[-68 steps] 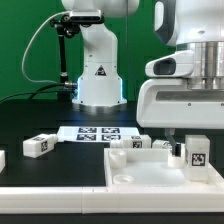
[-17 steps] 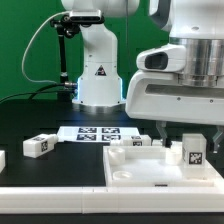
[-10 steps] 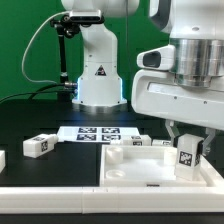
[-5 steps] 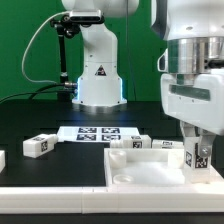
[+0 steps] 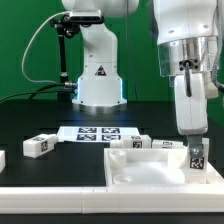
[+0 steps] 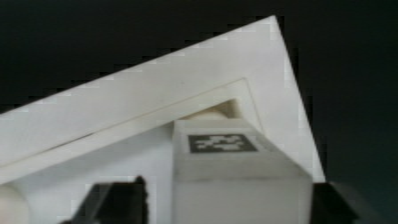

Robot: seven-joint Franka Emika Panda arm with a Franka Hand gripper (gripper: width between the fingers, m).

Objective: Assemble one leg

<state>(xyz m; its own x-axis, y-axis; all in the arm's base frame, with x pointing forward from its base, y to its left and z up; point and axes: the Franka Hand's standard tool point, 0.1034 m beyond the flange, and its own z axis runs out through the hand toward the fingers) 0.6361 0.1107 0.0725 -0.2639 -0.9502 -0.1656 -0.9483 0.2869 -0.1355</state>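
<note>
In the exterior view, at lower right, the two-finger gripper is opening around a small chunky white plastic leg with a square tag, upright over the large flat white square panel. In the wrist view, the tagged leg sits between dark fingers, against the panel's corner.

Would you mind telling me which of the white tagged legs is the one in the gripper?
It is the leg at the exterior view's far right, upright between the gripper fingers over the panel corner; the others lie untouched.
</note>
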